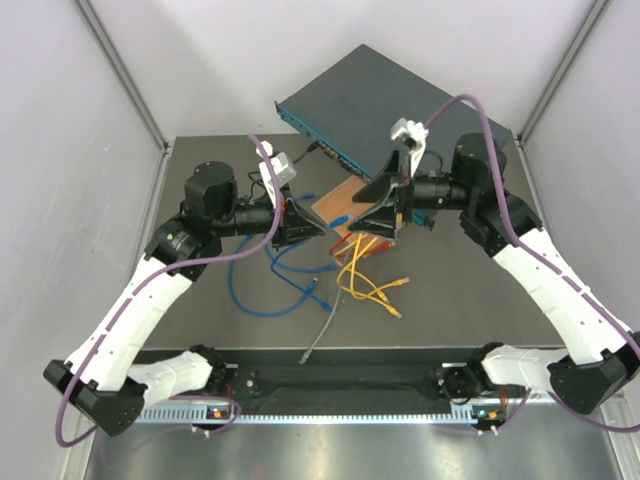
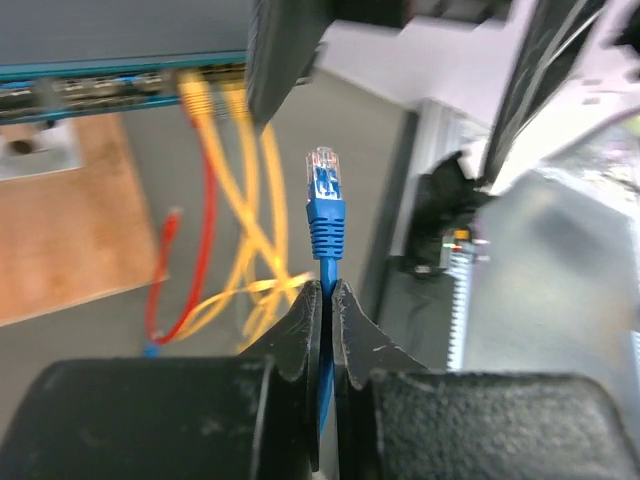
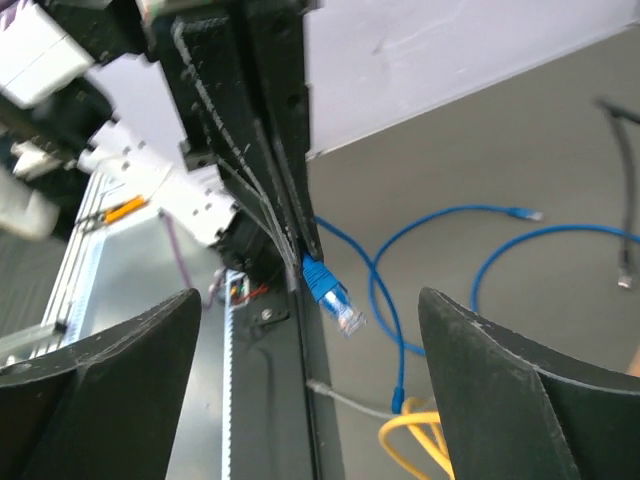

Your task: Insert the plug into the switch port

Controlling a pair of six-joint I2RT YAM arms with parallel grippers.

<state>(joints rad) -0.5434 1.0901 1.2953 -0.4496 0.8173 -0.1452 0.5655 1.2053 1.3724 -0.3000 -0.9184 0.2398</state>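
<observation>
While your left gripper is pinching the cable behind the plug, switch ports are lying ahead-left; right gripper is gaping wide.

You've got bright, even light, the plug sharp at your left wrist, the switch behind it blurred.

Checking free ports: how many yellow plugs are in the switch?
2 yellow plugs, side by side in the switch front, up-left of the blue plug. Others may be hidden.
</observation>
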